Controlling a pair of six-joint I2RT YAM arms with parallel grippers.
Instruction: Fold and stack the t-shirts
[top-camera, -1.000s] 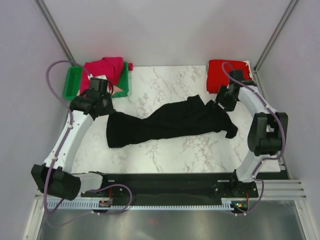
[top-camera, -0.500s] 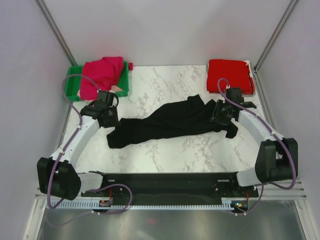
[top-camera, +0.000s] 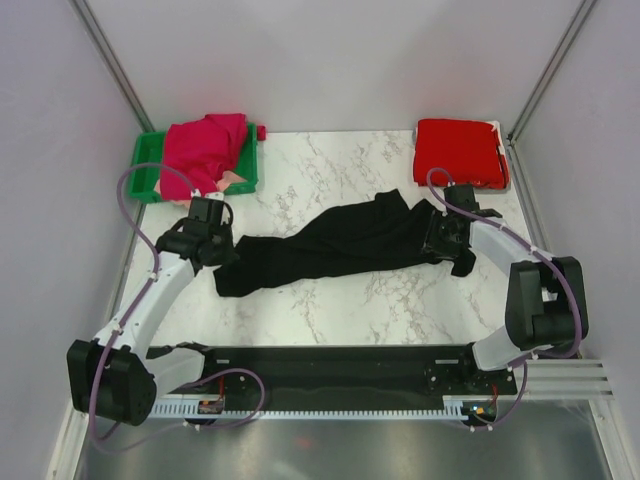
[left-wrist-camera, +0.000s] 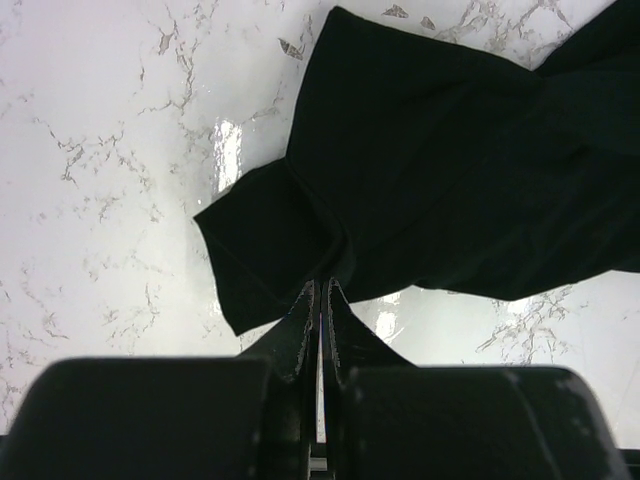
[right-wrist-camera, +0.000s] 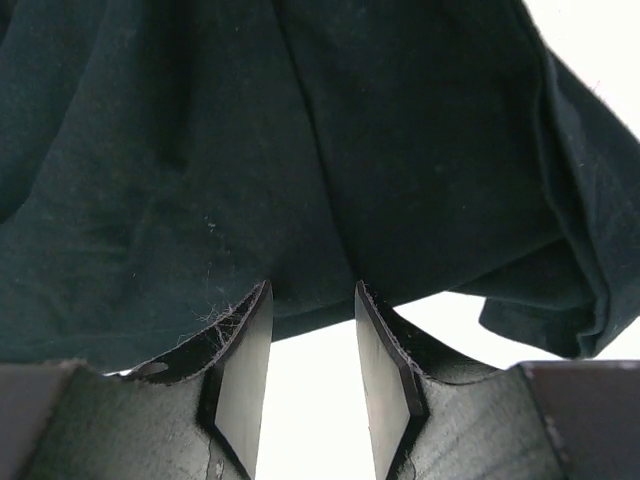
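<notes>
1 bright red cloth t-shirt (top-camera: 458, 150) lay folded far right. The large black cloth t-shirt (top-camera: 340, 245) sprawled unfolded on the white marble counter (top-camera: 330, 170): my left gripper (left-wrist-camera: 322, 283) closed tight at its left end, my right gripper (right-wrist-camera: 312, 288) apart at its right.

You will find nothing to read here: no lettering, label or number shows on the crumpled black cloth t-shirt (top-camera: 340, 245), the folded bright red t-shirt (top-camera: 458, 152) or the green plastic bin (top-camera: 148, 172). Finer print may simply be too small for these views.
</notes>
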